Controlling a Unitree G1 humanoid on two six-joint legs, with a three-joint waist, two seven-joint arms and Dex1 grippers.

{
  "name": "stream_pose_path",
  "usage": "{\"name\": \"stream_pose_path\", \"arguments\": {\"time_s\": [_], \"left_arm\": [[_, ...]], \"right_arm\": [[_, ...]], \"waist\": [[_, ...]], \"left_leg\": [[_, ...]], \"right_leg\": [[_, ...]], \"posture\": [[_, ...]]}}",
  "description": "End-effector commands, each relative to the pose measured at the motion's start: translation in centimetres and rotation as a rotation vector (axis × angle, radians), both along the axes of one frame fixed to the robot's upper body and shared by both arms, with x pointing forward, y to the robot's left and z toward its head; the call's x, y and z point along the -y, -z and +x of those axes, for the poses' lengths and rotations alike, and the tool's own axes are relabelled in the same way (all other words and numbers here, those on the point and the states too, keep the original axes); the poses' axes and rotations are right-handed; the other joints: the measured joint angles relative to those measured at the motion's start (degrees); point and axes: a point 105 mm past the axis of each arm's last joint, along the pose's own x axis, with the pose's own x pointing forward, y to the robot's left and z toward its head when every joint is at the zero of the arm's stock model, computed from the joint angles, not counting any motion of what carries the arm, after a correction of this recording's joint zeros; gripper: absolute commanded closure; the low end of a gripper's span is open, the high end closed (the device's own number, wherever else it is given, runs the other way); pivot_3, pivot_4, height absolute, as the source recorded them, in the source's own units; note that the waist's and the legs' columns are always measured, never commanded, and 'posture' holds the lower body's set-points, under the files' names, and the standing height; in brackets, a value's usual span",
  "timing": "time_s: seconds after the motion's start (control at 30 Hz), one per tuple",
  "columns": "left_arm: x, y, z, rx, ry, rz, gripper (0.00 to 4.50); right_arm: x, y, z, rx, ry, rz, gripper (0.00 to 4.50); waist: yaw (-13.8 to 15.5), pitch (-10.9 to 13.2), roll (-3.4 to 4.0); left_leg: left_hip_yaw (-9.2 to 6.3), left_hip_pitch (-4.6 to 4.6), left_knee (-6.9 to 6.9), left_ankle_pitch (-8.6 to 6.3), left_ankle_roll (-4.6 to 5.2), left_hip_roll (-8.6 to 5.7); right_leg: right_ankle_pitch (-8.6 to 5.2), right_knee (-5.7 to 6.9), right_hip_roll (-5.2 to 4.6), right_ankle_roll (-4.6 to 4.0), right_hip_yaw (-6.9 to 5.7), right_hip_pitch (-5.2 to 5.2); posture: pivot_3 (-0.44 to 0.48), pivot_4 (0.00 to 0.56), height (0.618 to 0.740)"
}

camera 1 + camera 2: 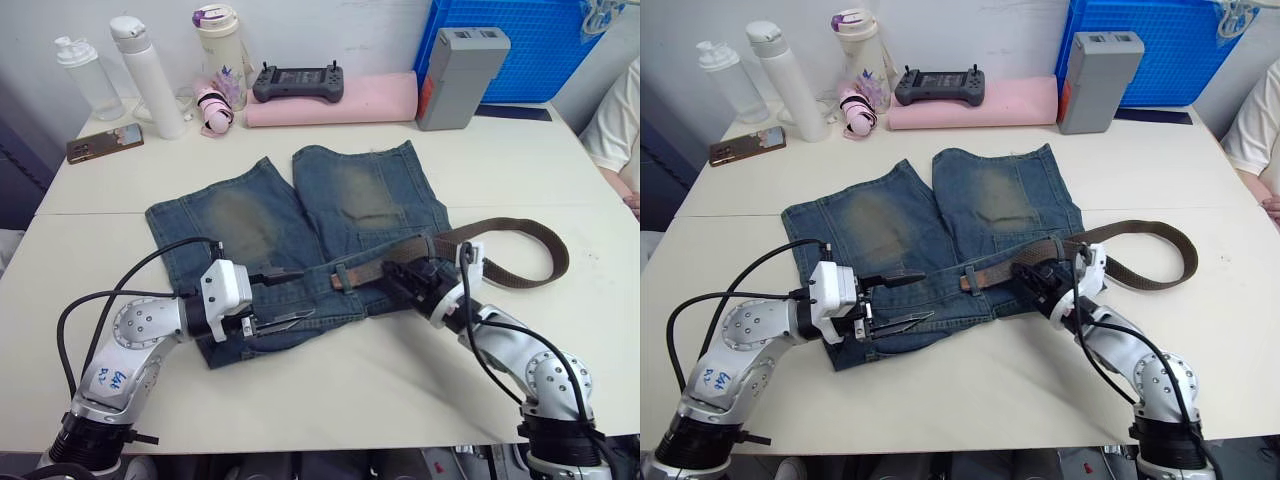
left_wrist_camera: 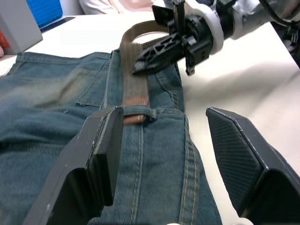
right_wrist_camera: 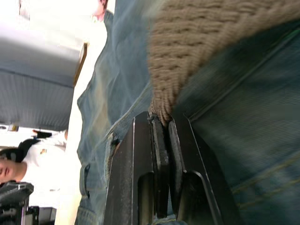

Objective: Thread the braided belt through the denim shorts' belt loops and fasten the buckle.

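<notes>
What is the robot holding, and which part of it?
The right gripper pinches the braided belt by its woven strap, over the shorts' waistband near the tip end. The left gripper is open and holds nothing.

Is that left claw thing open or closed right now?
Open: the left end effector has its two black fingers spread wide over the denim shorts.

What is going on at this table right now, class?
A two-armed robot is threading a braided belt through denim shorts lying flat on the table. The right claw is shut on the belt over the waistband, feeding it along. The belt's flat brown tip sits at a belt loop near the middle of the waistband. The left claw hovers open beside it. The rest of the belt curls off to the robot's right.
</notes>
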Motion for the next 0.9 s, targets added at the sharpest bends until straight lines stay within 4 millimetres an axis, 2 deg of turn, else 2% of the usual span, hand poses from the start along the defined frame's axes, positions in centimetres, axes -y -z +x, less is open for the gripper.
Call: {"name": "stream_pose_path", "arguments": {"time_s": [0.03, 0.13, 0.23, 0.33, 0.43, 0.47, 0.57, 0.67, 0.8, 0.83, 0.9], "left_arm": [[0.2, -0.1, 0.0, 0.118, 0.038, 0.081, 1.4], [0.0, 0.9, 0.4, 0.315, 0.088, 0.259, 1.4], [-0.1, 1.0, 1.5, 0.525, 0.106, 0.362, 1.4], [-0.2, 1.7, 2.1, 0.619, 0.155, 0.454, 1.4], [0.1, 1.6, 3.2, 0.721, 0.137, 0.484, 1.4], [0.3, 1.5, 3.4, 0.731, 0.135, 0.472, 1.4], [0.6, 2.8, 3.5, 0.734, 0.17, 0.517, 1.4], [0.6, 2.6, 3.8, 0.743, 0.146, 0.489, 2.18], [0.7, 2.6, 3.7, 0.751, 0.157, 0.488, 4.13], [0.6, 2.8, 3.8, 0.751, 0.148, 0.494, 4.44], [0.5, 2.8, 3.9, 0.755, 0.136, 0.498, 4.44]], "right_arm": [[-2.0, -1.1, -0.6, 0.051, -0.048, -0.004, 4.5], [-3.1, -1.2, -0.7, 0.043, -0.07, 0.008, 4.5], [-3.7, -1.1, -1.0, 0.031, -0.086, 0.012, 4.5], [-3.8, -1.0, -1.1, 0.022, -0.09, 0.012, 4.5], [-3.8, -0.9, -1.1, 0.02, -0.092, 0.014, 4.5], [-3.8, -1.0, -1.2, 0.02, -0.093, 0.015, 4.5], [-3.9, -1.1, -1.3, 0.022, -0.093, 0.02, 4.5], [-3.9, -1.1, -1.3, 0.024, -0.093, 0.02, 4.5], [-3.9, -1.1, -1.4, 0.024, -0.094, 0.019, 4.5], [-4.0, -1.1, -1.5, 0.025, -0.099, 0.016, 4.5], [-4.1, -1.1, -1.6, 0.025, -0.11, 0.009, 4.5]], "waist": [[0.06, 0.0, 0.0], [0.04, 0.0, 0.0], [0.17, 0.0, 0.0], [0.06, 0.0, 0.0], [-0.06, 0.0, 0.0], [-0.06, 0.0, 0.0], [-0.1, 0.0, 0.0], [-0.13, 0.0, -0.01], [-0.15, 0.0, -0.01], [-0.14, 0.0, -0.01], [-0.1, 0.0, -0.01]], "left_leg": [[0.0, 0.0, 0.0, 0.0, 0.0, 0.0], [0.06, 0.01, 0.0, 0.0, 0.0, -0.02], [0.09, 0.0, -0.01, 0.0, 0.0, -0.03], [0.11, 0.0, -0.01, 0.0, 0.0, -0.03], [0.17, 0.0, -0.05, 0.0, 0.0, -0.02], [0.18, 0.0, -0.05, 0.0, 0.0, 0.0], [0.19, 0.0, -0.06, 0.0, 0.0, 0.0], [0.21, -0.01, -0.07, 0.0, 0.0, 0.01], [0.21, -0.01, -0.07, 0.0, 0.0, 0.02], [0.21, -0.01, -0.07, 0.0, 0.0, 0.02], [0.21, -0.01, -0.07, 0.0, 0.0, 0.01]], "right_leg": [[0.0, 0.0, 0.0, 0.0, 0.0, 0.0], [0.0, 0.0, 0.0, 0.0, 0.0, -0.01], [0.0, 0.0, 0.0, 0.0, -0.01, -0.04], [0.0, 0.0, -0.01, -0.01, -0.03, -0.05], [0.0, 0.01, -0.01, -0.01, -0.04, -0.11], [0.0, 0.02, -0.01, -0.01, -0.06, -0.13], [0.0, 0.04, -0.02, 0.0, -0.08, -0.14], [0.0, 0.08, -0.03, 0.0, -0.09, -0.2], [0.0, 0.19, -0.04, 0.0, -0.08, -0.25], [0.0, 0.19, -0.05, 0.0, -0.08, -0.25], [0.0, 0.21, -0.06, 0.0, -0.08, -0.25]], "posture": [[0.0, 0.15, 0.714], [0.0, 0.15, 0.714], [0.0, 0.15, 0.714], [0.0, 0.15, 0.714], [0.0, 0.15, 0.714], [0.0, 0.15, 0.714], [0.0, 0.15, 0.714], [0.0, 0.15, 0.714], [0.0, 0.15, 0.714], [0.0, 0.15, 0.714], [0.0, 0.15, 0.714]]}}
